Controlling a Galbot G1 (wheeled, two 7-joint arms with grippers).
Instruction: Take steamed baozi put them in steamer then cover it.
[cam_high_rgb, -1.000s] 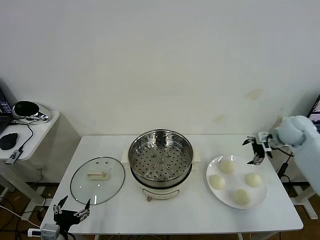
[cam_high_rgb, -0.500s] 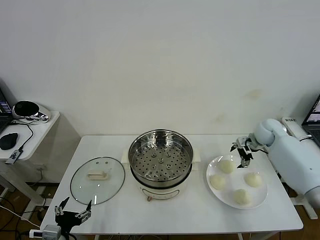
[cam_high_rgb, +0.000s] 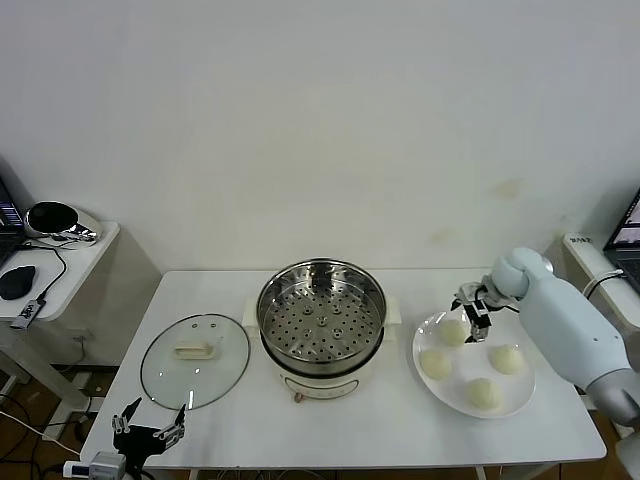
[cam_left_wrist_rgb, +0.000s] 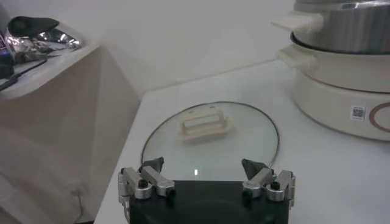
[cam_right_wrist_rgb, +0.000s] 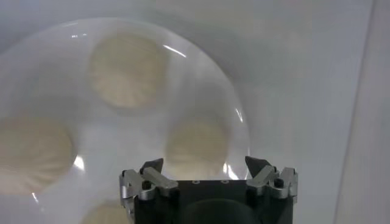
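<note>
Four cream-white baozi lie on a white plate (cam_high_rgb: 520, 395) at the table's right: one at the back (cam_high_rgb: 453, 333), one at the left (cam_high_rgb: 434, 363), one at the right (cam_high_rgb: 507, 359), one at the front (cam_high_rgb: 484, 393). My right gripper (cam_high_rgb: 474, 311) is open and empty, just above the plate's back edge by the back baozi (cam_right_wrist_rgb: 196, 145). The steamer (cam_high_rgb: 321, 318) stands open at the table's middle. The cover (cam_high_rgb: 195, 359) lies flat on the table left of it. My left gripper (cam_high_rgb: 150, 432) is open and empty at the front left edge, near the cover (cam_left_wrist_rgb: 210, 137).
A side table (cam_high_rgb: 70, 262) with a mouse and a shiny object stands to the left. The steamer's cream base (cam_left_wrist_rgb: 341, 91) shows beside the cover in the left wrist view. A white wall is close behind the table.
My right gripper has moved left and inward from the plate's back right to above the plate's back edge. The left gripper has barely shifted.
</note>
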